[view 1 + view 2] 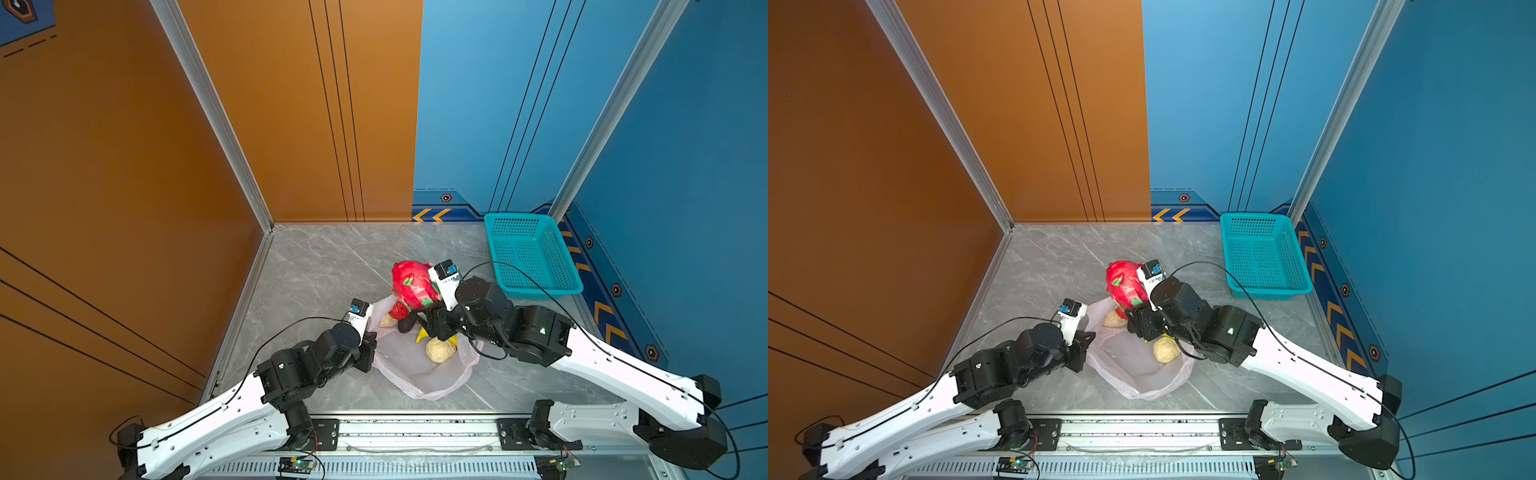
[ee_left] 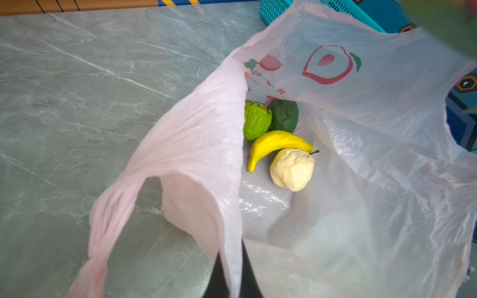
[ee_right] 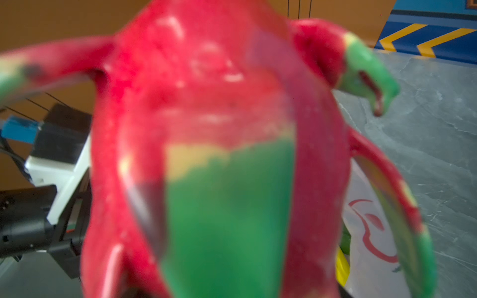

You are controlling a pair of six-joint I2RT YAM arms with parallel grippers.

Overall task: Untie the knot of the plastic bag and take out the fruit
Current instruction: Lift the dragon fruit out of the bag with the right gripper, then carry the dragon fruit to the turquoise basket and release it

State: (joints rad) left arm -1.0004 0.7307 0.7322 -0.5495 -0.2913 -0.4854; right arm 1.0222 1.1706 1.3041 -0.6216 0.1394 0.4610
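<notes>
Right end effector (image 1: 422, 312) (hidden) around fruit (image 1: 411, 282)

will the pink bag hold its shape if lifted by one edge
Probably not: the bag looks thin and wrinkled and drapes limply from the left pincer, so it should sag. Likely light, but the banana and cream fruit inside may roll as it tilts.

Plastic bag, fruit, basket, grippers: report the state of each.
plastic bag: untied, mouth open
left gripper: shut on bag's edge
right gripper: shut on dragon fruit
dragon fruit: lifted
banana: in bag
cream fruit: in bag
green bumpy fruit: in bag
avocado: in bag
basket: upright, empty
</notes>
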